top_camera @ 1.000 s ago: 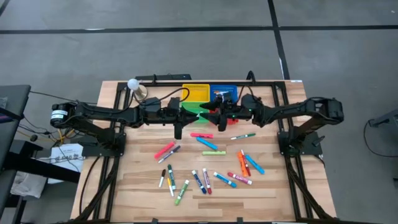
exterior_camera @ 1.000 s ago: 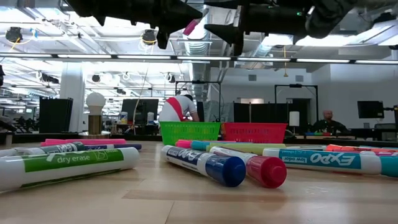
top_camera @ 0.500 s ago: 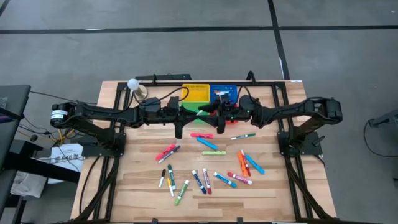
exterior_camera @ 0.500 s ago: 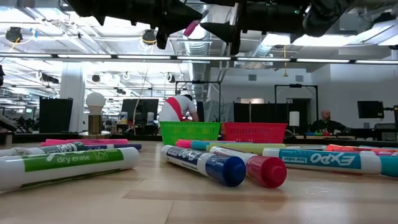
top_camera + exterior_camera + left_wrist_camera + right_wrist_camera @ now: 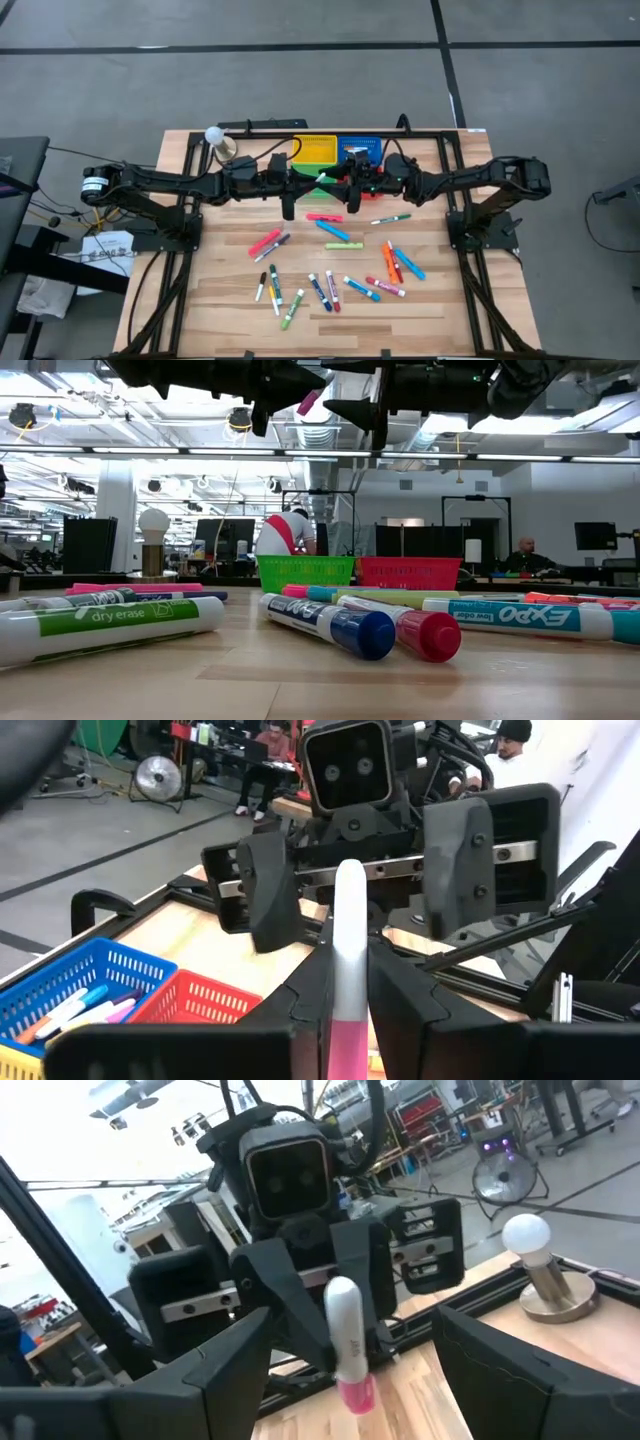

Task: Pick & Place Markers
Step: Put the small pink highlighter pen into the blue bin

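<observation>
My left gripper hangs high over the far middle of the table, shut on a marker with a white and a pink end. That marker also shows in the right wrist view and in the low view. My right gripper faces it from the table's right, open. Its two fingers stand on either side of the marker's white end without touching it. Several more markers lie flat on the wooden tabletop nearer the front. My left gripper pinches the marker's middle between its two fingers. They reach level from the table's left and lie across the marker. The white end sticks out past the fingertips toward my right gripper, tipped steeply up. The marker is lifted clear of everything.
A yellow basket and a blue basket stand at the table's far edge. A green basket and a red basket sit just in front, beneath the grippers. A bulb-shaped lamp is at the far left.
</observation>
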Available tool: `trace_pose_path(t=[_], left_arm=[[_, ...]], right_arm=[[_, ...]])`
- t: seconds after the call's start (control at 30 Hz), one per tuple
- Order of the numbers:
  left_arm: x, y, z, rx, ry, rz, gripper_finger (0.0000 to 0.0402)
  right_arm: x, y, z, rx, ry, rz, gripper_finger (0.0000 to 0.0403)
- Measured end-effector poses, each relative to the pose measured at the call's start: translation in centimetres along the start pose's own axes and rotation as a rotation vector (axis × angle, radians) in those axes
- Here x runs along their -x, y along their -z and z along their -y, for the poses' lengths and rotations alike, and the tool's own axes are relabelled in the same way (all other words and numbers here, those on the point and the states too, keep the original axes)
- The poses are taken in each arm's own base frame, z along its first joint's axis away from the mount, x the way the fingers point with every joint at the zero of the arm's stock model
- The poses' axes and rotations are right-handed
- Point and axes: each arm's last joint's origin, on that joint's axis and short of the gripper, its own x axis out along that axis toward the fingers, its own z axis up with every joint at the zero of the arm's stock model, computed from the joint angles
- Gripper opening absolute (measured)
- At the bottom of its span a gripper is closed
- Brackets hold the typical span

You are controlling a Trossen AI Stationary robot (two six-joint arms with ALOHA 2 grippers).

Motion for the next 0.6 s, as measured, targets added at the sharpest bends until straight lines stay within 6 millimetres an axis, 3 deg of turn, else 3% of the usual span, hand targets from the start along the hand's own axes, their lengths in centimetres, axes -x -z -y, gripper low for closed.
trace_pose_path(t=[0.6], left_arm=[[0.00,-0.07,0.00,0.001,-0.007,0.009,0.0053]], right_arm=[[0.00,-0.10,0.04,0.001,0.023,0.019,0.0258]])
